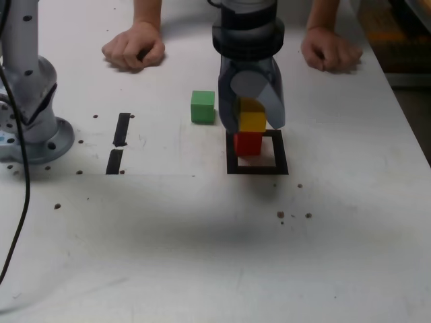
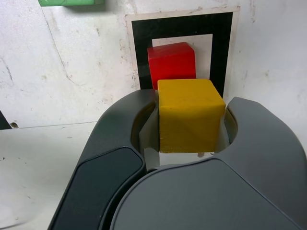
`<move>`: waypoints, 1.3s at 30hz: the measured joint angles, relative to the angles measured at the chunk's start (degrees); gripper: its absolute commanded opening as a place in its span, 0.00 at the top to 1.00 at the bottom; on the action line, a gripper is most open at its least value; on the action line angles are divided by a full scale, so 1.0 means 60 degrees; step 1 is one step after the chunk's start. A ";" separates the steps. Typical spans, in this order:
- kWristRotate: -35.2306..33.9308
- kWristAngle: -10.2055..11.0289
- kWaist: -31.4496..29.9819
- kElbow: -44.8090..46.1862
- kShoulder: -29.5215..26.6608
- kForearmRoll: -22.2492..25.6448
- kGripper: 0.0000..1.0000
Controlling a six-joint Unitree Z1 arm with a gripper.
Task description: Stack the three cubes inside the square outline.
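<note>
Three cubes sit in view: one red cube [image 1: 247,143], one yellow cube [image 1: 252,121] and one green cube [image 1: 203,107]. The red cube rests inside the one square outline [image 1: 257,166] of black tape on the white worktop [image 1: 202,256], toward the outline's far left corner in the exterior view. The yellow cube is directly above the red one, held between the jaws of the end effector [image 2: 191,120], which is clamped on its sides. The green cube stands alone on the worktop, just outside the outline toward the exterior view's left. Two short black tape strips [image 1: 118,143] lie further left. Two hands [image 1: 133,46] of a person rest at the far edge.
</note>
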 measured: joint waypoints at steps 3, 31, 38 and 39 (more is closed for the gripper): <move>-0.0004 -0.0003 0.0000 0.0087 0.0000 -0.0039 0.91; -0.0005 -0.0039 0.0315 0.0658 0.0087 -0.0465 0.74; 0.0002 -0.0039 0.0315 0.0628 0.0195 -0.0568 0.73; 0.0010 -0.0039 0.0315 0.0622 0.0207 -0.0582 0.72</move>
